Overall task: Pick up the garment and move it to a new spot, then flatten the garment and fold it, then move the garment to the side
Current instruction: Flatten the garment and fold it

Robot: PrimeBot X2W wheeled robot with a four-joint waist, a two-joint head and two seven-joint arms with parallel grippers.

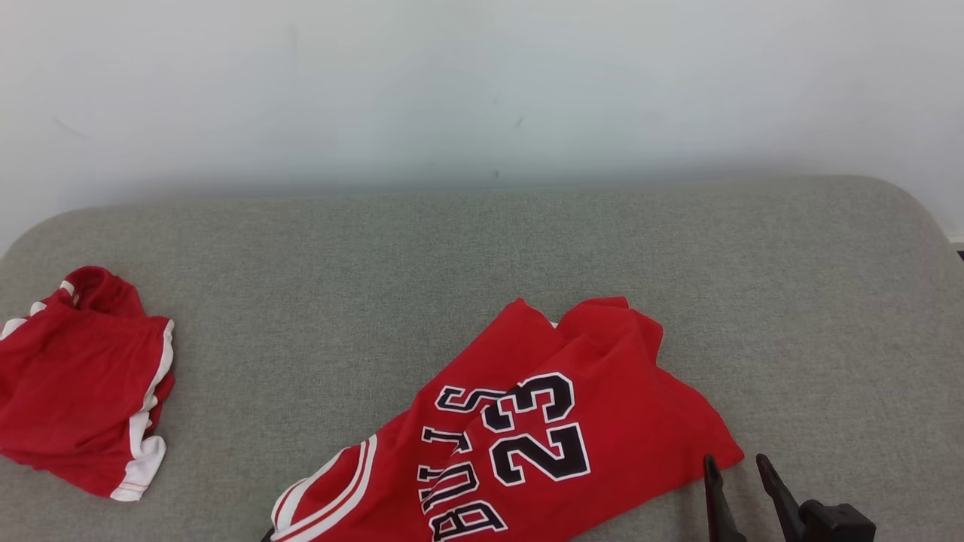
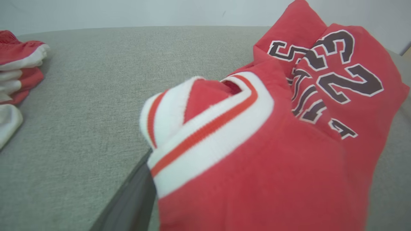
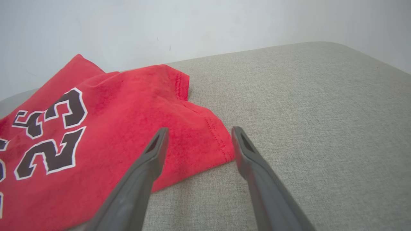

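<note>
Red garment, a jersey numbered 23 in black outlined white, crumpled at the near middle of the worktop, itself covered in grey woven fabric. White-and-red striped trim bunched at the jersey's near-left end, hem corner toward the right. Well apart at the far left, a second red piece with white trim, in a loose heap. Pale wall behind. Right tool low at the near right, released, fingers spread wide, just beside the jersey's hem corner; from the wrist, one finger in front of red cloth, the other in front of bare grey fabric, contact with the cloth impossible to judge. Left tool mostly buried under the striped trim, a single dark finger showing beneath it; released or clenched, impossible to tell.
</note>
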